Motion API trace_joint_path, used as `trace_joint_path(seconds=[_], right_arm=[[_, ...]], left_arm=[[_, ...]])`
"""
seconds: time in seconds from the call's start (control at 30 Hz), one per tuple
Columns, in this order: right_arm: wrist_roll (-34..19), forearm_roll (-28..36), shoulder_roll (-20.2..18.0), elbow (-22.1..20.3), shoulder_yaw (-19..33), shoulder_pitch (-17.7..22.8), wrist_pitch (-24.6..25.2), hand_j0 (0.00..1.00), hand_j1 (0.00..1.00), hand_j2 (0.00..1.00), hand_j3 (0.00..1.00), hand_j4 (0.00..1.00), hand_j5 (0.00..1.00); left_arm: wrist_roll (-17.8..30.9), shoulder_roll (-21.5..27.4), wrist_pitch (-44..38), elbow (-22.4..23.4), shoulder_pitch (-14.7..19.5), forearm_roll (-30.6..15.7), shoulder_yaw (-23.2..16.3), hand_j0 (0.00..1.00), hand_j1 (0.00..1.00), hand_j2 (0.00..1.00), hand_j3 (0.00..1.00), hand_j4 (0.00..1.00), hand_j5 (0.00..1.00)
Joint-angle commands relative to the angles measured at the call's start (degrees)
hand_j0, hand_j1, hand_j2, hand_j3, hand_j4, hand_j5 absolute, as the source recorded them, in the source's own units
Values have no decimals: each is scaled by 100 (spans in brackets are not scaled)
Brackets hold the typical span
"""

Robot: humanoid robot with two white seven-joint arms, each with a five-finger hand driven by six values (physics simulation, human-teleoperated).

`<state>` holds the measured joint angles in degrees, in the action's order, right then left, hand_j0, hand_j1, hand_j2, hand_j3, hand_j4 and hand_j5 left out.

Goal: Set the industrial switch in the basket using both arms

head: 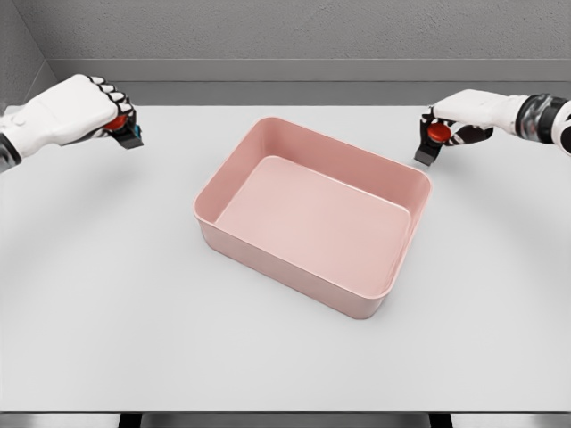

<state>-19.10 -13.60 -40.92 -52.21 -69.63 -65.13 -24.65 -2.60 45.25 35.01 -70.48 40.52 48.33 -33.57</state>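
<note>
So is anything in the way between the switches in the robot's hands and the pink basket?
Nothing visible. The left hand holds one switch and the right hand holds another switch, each at a far side of the table. Only bare tabletop lies between them and the open, empty pink basket.

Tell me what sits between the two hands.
In the head view, the pink basket lies on the table between the left hand and the right hand, each gripping a red-buttoned switch.

We can read no text, label, brand, number or sign anywhere, not on the basket [314, 214] and not on the switches.
</note>
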Motion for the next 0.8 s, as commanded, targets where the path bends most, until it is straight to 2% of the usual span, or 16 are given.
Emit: trace_joint_path(seconds=[0.0, 0.13, 0.2, 0.47, 0.77], right_arm=[[3, 33, -109, -88, 20, 0, -101, 45, 45, 45, 45, 45, 45], [3, 42, -267, -360, 20, -26, -110, 45, 45, 45, 45, 45, 45], [-6, 130, -329, -440, 20, -44, -128, 45, 45, 45, 45, 45, 45], [-15, 525, -636, -475, 29, -149, -822, 45, 45, 45, 45, 45, 45], [-15, 701, -944, -1125, 46, -176, -910, 45, 45, 45, 45, 45, 45]], left_arm=[[-3, 2, -1, -212, 0, -131, 9, 39, 39, 39, 39, 39, 39], [23, -42, -1, -423, 18, -157, -27, 39, 39, 39, 39, 39, 39], [32, -42, -1, -695, 9, -166, -27, 39, 39, 39, 39, 39, 39], [32, -77, -1, -1073, 9, -175, -44, 39, 39, 39, 39, 39, 39], [41, -279, -1, -1469, 0, -175, -44, 39, 39, 39, 39, 39, 39]])
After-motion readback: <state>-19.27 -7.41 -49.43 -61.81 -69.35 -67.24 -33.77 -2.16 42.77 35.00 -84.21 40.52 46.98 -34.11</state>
